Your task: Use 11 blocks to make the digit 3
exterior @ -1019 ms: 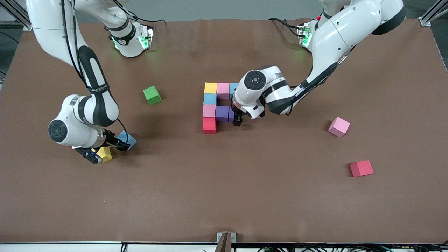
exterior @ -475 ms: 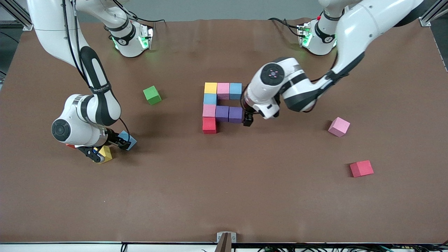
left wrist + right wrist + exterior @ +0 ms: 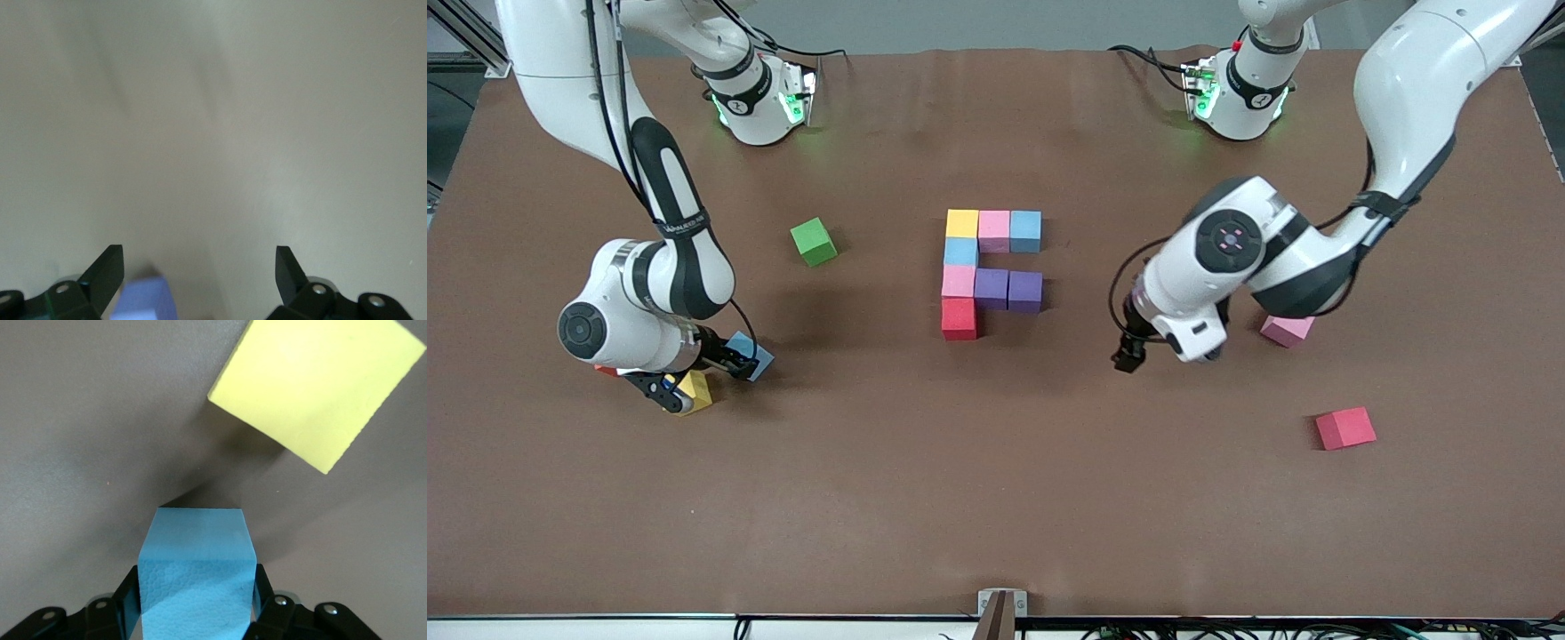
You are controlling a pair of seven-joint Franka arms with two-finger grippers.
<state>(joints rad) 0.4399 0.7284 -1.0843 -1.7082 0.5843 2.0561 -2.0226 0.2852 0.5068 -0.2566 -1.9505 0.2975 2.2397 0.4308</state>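
Several blocks form a partial figure mid-table: a yellow, pink and light blue bar, a light blue block, a pink and two-purple bar, and a red block. My right gripper is shut on a loose light blue block on the table beside a yellow block. My left gripper hangs open and empty over bare table between the figure and a loose pink block. A purple block shows near one finger.
A loose red block lies toward the left arm's end, nearer the camera than the pink one. A green cube sits between the figure and the right arm. A sliver of orange peeks from under the right arm's wrist.
My left arm has pulled away from the figure toward its own end of the table, leaving the second purple block in the middle bar. My right gripper has closed on the light blue block.
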